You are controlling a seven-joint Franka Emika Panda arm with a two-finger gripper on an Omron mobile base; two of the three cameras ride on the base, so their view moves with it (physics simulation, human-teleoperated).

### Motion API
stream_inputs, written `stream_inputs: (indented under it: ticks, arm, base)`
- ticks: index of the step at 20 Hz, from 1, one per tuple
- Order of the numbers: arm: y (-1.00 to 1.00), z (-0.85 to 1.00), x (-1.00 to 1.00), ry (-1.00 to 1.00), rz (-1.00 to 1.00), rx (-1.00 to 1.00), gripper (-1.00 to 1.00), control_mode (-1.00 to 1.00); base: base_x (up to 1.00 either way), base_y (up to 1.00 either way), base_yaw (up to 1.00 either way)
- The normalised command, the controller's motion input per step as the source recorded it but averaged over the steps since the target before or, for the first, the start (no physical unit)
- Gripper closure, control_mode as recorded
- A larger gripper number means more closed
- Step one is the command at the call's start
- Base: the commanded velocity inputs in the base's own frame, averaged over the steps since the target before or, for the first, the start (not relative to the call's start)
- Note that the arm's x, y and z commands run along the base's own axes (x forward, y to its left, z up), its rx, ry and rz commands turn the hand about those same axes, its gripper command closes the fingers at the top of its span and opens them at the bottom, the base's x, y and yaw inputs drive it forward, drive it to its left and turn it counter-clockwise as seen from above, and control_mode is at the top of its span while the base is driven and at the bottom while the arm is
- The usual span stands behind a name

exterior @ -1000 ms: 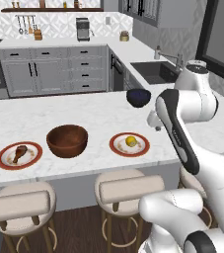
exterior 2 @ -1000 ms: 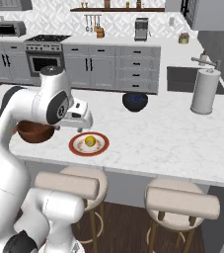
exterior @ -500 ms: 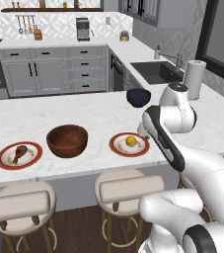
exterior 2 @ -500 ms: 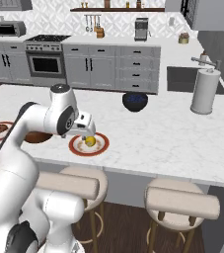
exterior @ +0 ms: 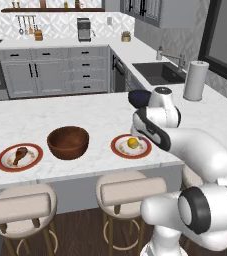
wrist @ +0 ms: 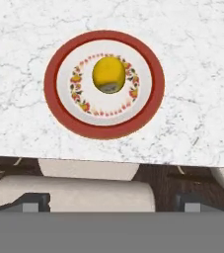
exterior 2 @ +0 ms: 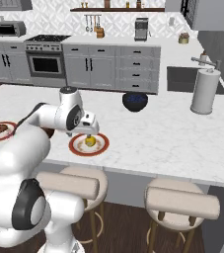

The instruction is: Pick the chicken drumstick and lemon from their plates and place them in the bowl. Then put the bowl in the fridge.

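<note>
Big kitchen w/ grey cabinets and a white marble counter [exterior: 60,115], stools tucked under its near edge. On the counter, in a row: a plate [exterior: 5,161] w/ the chicken drumstick [exterior: 20,154] at one end, the big wooden bowl [exterior: 68,142] in the middle, then the 2nd plate [exterior: 120,150] w/ the lemon [exterior: 132,143] on it. A small dark blue bowl [exterior 2: 135,101] sits farther back, and a paper towel roll [exterior 2: 205,92] stands by the sink.

The gripper [exterior 2: 89,134] hangs well above the counter by the lemon plate's near edge, not yet over the fruit. In the hand view the lemon [wrist: 108,74] sits near the middle of its plate [wrist: 150,106], a bit toward the top. The two fingers are spread wide, nothing between them.

How far along: prob. just the start. Nothing is picked up. The wooden bowl looks empty, both foods are on their plates.

Left to do, I think: go down, squeeze the lemon, lift it, drop it in the wooden bowl. Same for the drumstick at the far end. Then carry the bowl to the fridge. So nearly all of the job is left.
</note>
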Motion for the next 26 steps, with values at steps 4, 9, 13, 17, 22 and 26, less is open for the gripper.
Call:
stream_inputs:
  ticks: [4,9,13,17,22,26]
  arm:
    - [0.0,-0.41,0.56,0.0,0.0,-0.01,-1.0,-1.0]
    - [0.0,-0.41,0.43,0.01,0.0,0.0,-1.0,-1.0]
    - [0.0,-0.56,0.43,0.0,0.0,0.0,-1.0,-1.0]
    - [0.0,-0.34,0.35,0.0,0.0,0.01,-1.0,-1.0]
    - [0.11,-0.09,0.41,0.0,0.0,0.0,-1.0,-1.0]
    - [0.02,-0.09,0.33,0.0,0.0,0.02,-1.0,-1.0]
  base:
    - [0.0,0.0,0.0]
    - [0.0,0.0,0.0]
    - [0.0,0.0,0.0]
    - [0.0,0.0,0.0]
    - [0.0,0.0,0.0]
    - [0.0,0.0,0.0]
